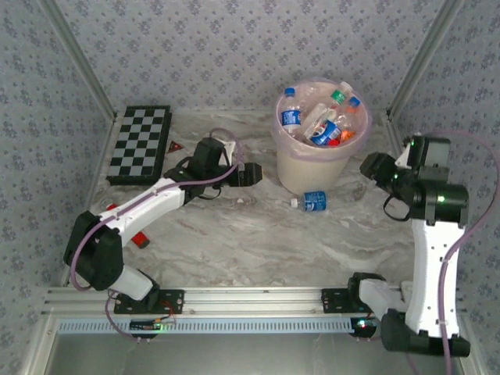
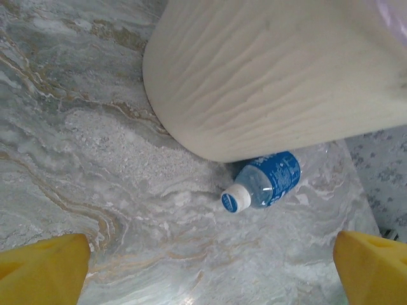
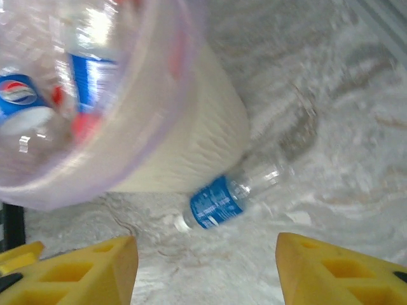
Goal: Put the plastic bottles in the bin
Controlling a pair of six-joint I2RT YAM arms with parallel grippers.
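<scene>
The left gripper [image 2: 210, 272] has its yellow fingers spread wide with nothing between them. It hangs low over the marble tabletop [image 2: 95, 159] and looks toward the blue-labelled bottle [image 2: 270, 181]. The right gripper [image 3: 206, 267] also has its jaws apart and empty, up beside the right side of the bin [image 3: 191, 140].

The bottle lies on its side at the foot of the bin's near wall, with its white cap pointing toward the table's left edge. Whether it actually touches the wall cannot be told. The bin stands right of centre near the table's far edge and is heaped with bottles [image 1: 316, 117] inside its pink liner [image 3: 127, 136].

The step in hand looks like picking up this one loose bottle, and the left arm seems better placed for it. A good grasp would straddle the labelled middle across the bottle's width. The far finger needs to slide between bottle and bin without pushing either. A thin, clear bottle is likely to roll or buckle, so the squeeze should be slow and centred. The lift then has to clear the rim before release, and the right gripper should stay away from the bin's opening.
</scene>
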